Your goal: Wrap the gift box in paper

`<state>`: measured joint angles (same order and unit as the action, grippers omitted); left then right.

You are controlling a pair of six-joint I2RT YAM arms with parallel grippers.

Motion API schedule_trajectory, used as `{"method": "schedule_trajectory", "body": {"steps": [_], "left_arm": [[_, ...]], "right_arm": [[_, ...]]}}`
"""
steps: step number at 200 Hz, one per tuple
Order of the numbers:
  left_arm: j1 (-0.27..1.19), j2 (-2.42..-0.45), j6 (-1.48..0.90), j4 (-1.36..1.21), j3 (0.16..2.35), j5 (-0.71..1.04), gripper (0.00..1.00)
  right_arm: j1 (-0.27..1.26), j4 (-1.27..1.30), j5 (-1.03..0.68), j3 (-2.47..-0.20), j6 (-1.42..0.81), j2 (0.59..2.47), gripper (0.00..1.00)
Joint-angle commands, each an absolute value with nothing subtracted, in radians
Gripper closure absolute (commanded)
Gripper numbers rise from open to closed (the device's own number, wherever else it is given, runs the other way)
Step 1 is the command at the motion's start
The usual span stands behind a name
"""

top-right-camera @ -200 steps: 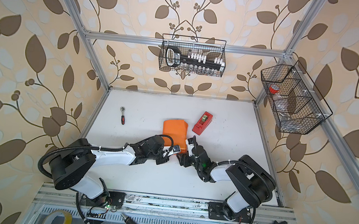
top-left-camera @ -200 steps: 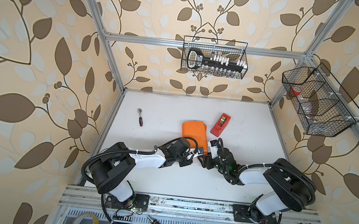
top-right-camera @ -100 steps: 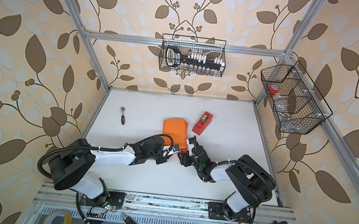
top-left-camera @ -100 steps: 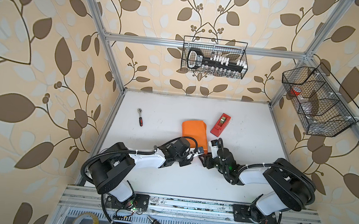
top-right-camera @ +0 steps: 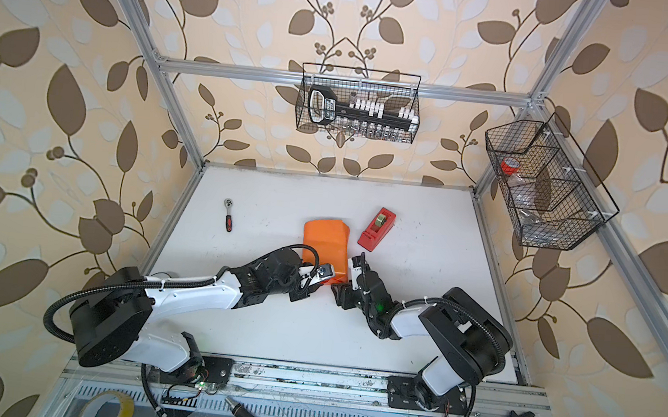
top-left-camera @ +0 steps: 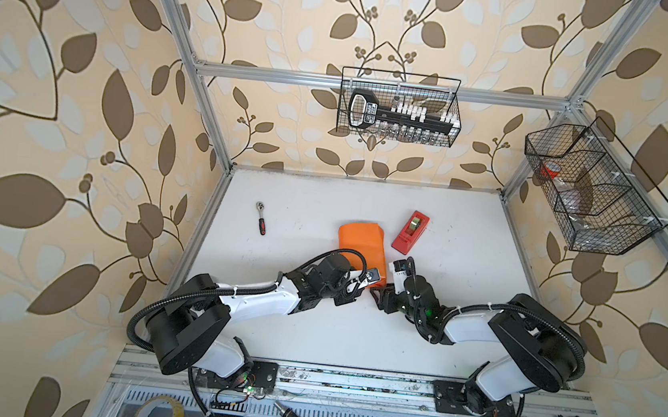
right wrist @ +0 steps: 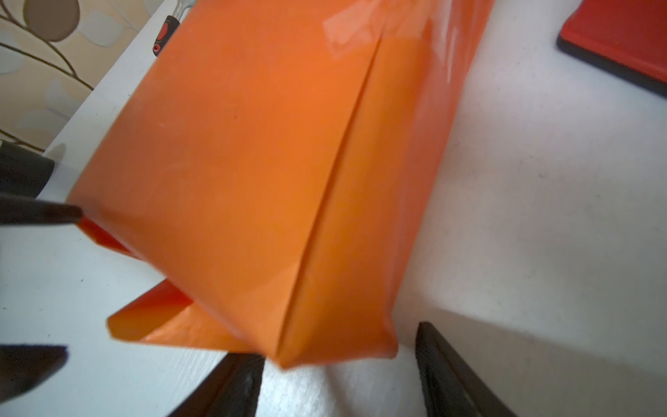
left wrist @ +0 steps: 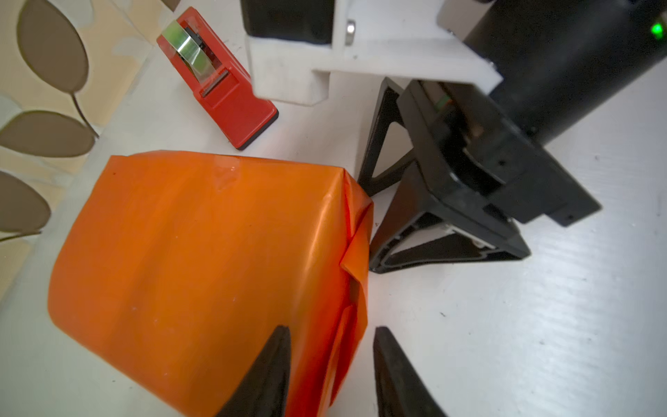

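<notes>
The white table holds the orange paper, folded around the gift box hidden inside, just beside the red tape dispenser. At the paper's end farther from the dispenser, the left gripper has its jaws apart astride a loose flap. The right gripper is spread round the corner nearer the dispenser. A ratchet lies beyond the paper, well apart from the dispenser.

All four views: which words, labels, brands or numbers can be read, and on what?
No text can be read.
Label on the black tool holder in the back wire basket: too blurred to read.
On the red tape dispenser and the orange paper: no writing shown.
</notes>
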<state>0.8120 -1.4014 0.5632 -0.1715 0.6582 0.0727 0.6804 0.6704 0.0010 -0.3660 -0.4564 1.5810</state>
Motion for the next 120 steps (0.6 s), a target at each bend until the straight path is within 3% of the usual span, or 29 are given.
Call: {"method": "schedule_trajectory", "body": {"steps": [1, 29, 44, 60, 120], "left_arm": [[0.816, -1.336, 0.609, -0.241, 0.612, 0.045, 0.44], [0.815, -1.298, 0.684, -0.334, 0.556, 0.003, 0.15], [0.815, -1.307, 0.727, -0.359, 0.554, -0.011, 0.05], [0.815, -1.335, 0.789, -0.369, 0.565, -0.013, 0.01], [0.766, -1.434, 0.912, -0.375, 0.626, 0.021, 0.01]], "right_arm": [[0.677, 0.695, 0.018, -0.38, -0.47, 1.603, 0.33], [0.676, 0.711, 0.018, -0.383, -0.481, 1.615, 0.33], [0.676, 0.72, 0.019, -0.385, -0.485, 1.621, 0.34], [0.677, 0.724, 0.018, -0.388, -0.488, 1.627, 0.35], [0.675, 0.73, 0.023, -0.388, -0.497, 1.632, 0.36]]}}
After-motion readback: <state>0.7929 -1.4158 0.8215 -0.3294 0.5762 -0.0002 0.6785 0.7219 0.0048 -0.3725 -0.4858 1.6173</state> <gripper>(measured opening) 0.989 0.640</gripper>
